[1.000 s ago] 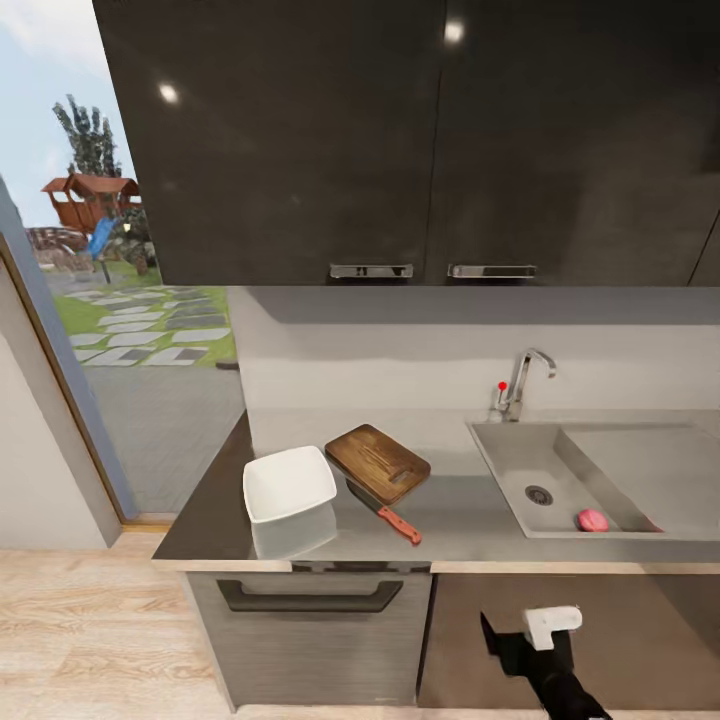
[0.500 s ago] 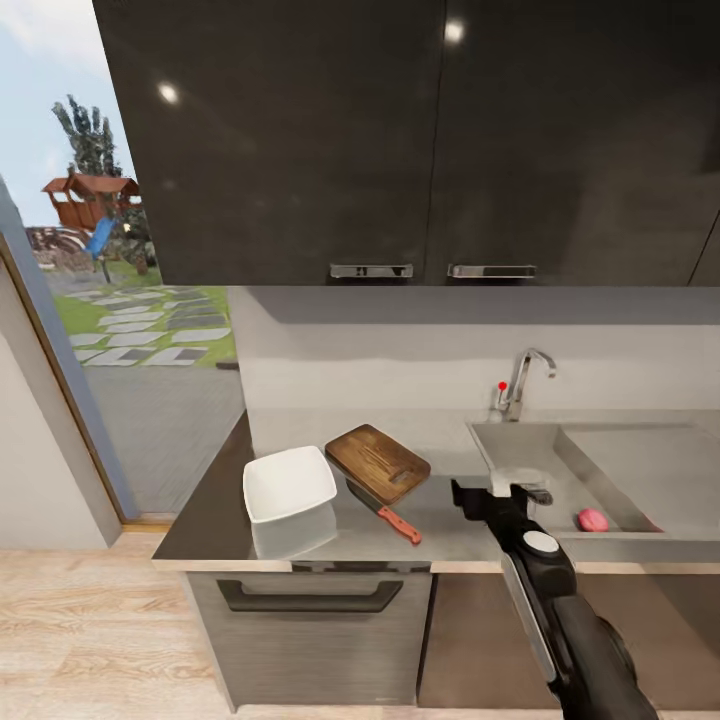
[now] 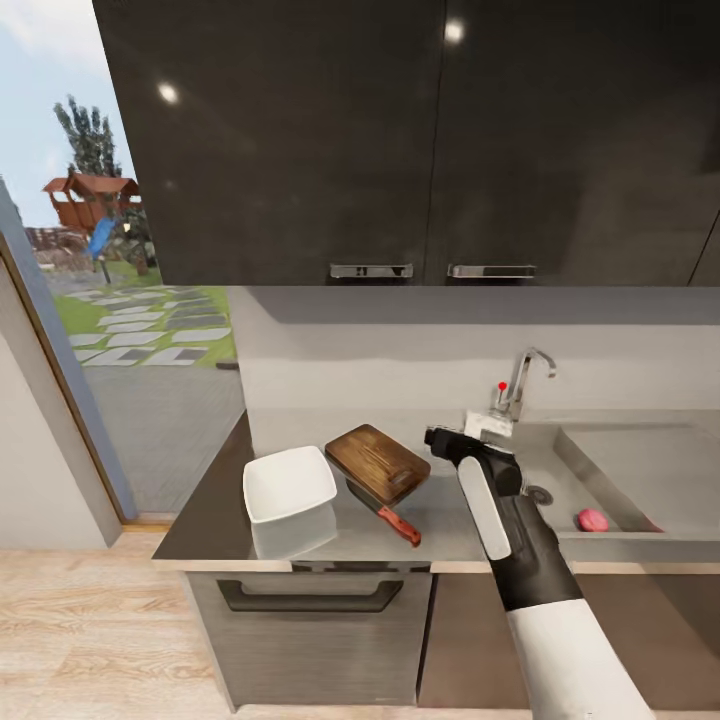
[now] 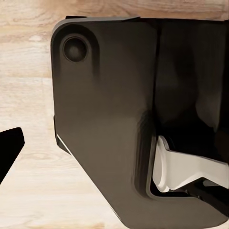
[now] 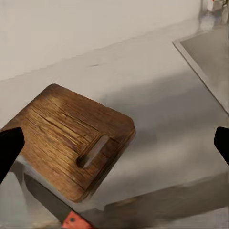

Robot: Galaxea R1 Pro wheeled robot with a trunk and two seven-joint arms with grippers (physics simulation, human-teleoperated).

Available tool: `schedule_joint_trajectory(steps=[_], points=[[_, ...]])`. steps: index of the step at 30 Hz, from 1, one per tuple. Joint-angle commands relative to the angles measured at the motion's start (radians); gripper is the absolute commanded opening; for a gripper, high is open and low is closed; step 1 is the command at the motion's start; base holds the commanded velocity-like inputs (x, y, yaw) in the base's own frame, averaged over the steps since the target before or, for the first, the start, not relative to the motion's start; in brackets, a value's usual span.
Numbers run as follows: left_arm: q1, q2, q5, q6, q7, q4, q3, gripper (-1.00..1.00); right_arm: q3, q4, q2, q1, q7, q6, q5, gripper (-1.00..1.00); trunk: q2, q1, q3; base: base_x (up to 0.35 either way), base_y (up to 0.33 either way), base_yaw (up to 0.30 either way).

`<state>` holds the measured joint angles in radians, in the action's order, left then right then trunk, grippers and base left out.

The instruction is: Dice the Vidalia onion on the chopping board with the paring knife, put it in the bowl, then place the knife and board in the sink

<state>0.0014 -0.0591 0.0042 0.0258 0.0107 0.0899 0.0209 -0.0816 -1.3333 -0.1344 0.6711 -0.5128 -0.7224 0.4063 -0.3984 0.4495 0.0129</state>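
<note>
The pink, round Vidalia onion [image 3: 592, 519] lies in the sink [image 3: 520, 470], at the basin's near right. On the countertop [image 3: 450, 520] the dark brown chopping board [image 3: 378, 463] rests beside the white square bowl [image 3: 288, 483]. The paring knife [image 3: 385, 510] lies just in front of the board, its red-orange handle pointing right. My right gripper [image 3: 462, 432] hangs open above the countertop between board and sink, holding nothing. In the right wrist view the chopping board [image 5: 71, 138] and the knife [image 5: 52, 205] sit below my open right gripper [image 5: 114, 143]. One left fingertip [image 4: 9, 148] shows over the floor.
The chrome tap [image 3: 522, 382] with a red knob [image 3: 502, 385] stands behind the sink. Glossy black upper cabinets [image 3: 400, 140] hang overhead. A doorway to a garden [image 3: 120, 330] opens at the left. The robot's dark body [image 4: 119, 119] shows in the left wrist view.
My right arm has risen from below the counter's front edge and reached forward and left, over the countertop next to the board. The onion, board, knife and bowl have not moved.
</note>
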Motion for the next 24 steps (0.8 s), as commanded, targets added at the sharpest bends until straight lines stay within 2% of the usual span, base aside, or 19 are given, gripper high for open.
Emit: schedule_joint_trajectory(steps=[1, 2, 3, 6, 7, 8, 10, 11, 12, 14, 16, 17, 19, 24], points=[[0.0, 0.0, 0.0, 0.002, 0.001, 0.001, 0.002, 1.0, -0.001, 0.035, 0.0, 0.009, -0.096, -0.001, 0.107, 1.0, -0.002, 0.0, 0.001, 0.0, 0.0, 0.0], [0.0, 0.0, 0.0, 0.002, 0.001, 0.002, 0.002, 1.0, -0.001, 0.044, 0.0, 0.011, -0.122, -0.001, 0.133, 1.0, -0.002, 0.0, 0.001, 0.0, 0.0, 0.0], [0.0, 0.0, 0.0, 0.002, 0.001, 0.002, 0.002, 1.0, -0.001, 0.059, 0.0, 0.013, -0.175, -0.001, 0.179, 1.0, -0.002, 0.0, 0.001, 0.0, 0.0, 0.0], [0.0, 0.0, 0.0, 0.002, 0.002, 0.002, 0.002, 1.0, -0.001, 0.076, 0.0, 0.016, -0.269, 0.0, 0.253, 1.0, -0.002, 0.0, 0.001, 0.0, 0.0, 0.0], [0.0, 0.0, 0.0, 0.002, 0.002, 0.002, 0.001, 1.0, 0.0, 0.085, 0.0, 0.031, -0.37, 0.0, 0.334, 1.0, -0.002, 0.0, 0.001, 0.0, 0.0, 0.0], [0.0, -0.001, 0.0, 0.002, 0.001, 0.011, 0.002, 1.0, 0.002, 0.087, 0.0, 0.052, -0.491, 0.001, 0.397, 1.0, -0.002, 0.0, 0.001, 0.0, 0.0, 0.0], [0.0, 0.0, 0.0, 0.002, 0.001, 0.025, 0.002, 1.0, 0.002, 0.088, 0.0, 0.061, -0.65, 0.006, 0.485, 1.0, -0.002, 0.0, 0.001, 0.0, 0.0, 0.0], [0.0, 0.0, 0.0, 0.002, 0.001, 0.029, 0.002, 1.0, 0.002, 0.088, -0.001, 0.064, -0.708, 0.012, 0.546, 1.0, -0.002, 0.0, 0.001, 0.0, 0.0, 0.0], [0.0, 0.0, 0.0, 0.002, 0.001, 0.031, 0.002, 1.0, 0.002, 0.088, -0.001, 0.066, -0.729, 0.017, 0.579, 1.0, -0.002, 0.0, 0.001, 0.0, 0.0, 0.0], [0.0, 0.001, 0.0, 0.002, 0.0, 0.035, 0.002, 1.0, 0.001, 0.088, 0.0, 0.068, -0.782, 0.035, 0.698, 1.0, -0.002, 0.0, 0.001, 0.0, 0.0, 0.0], [0.0, 0.0, 0.0, 0.002, 0.0, 0.037, 0.002, 1.0, 0.0, 0.088, 0.0, 0.069, -0.813, 0.042, 0.754, 1.0, -0.002, 0.0, 0.001, 0.0, 0.0, 0.0], [0.0, 0.0, 0.0, 0.002, 0.0, 0.037, 0.002, 1.0, 0.0, 0.088, 0.0, 0.069, -0.824, 0.043, 0.766, 1.0, -0.002, 0.0, 0.001, 0.0, 0.0, 0.0], [0.0, -0.002, 0.0, 0.002, 0.0, 0.039, 0.002, 1.0, -0.001, 0.088, 0.0, 0.07, -0.891, 0.048, 0.804, 1.0, -0.002, 0.0, 0.001, 0.0, 0.0, 0.0], [0.0, -0.004, 0.0, 0.002, 0.0, 0.039, 0.002, 1.0, -0.002, 0.088, 0.0, 0.07, -0.922, 0.051, 0.815, 1.0, -0.002, 0.0, 0.001, 0.004, 0.0, 0.0]])
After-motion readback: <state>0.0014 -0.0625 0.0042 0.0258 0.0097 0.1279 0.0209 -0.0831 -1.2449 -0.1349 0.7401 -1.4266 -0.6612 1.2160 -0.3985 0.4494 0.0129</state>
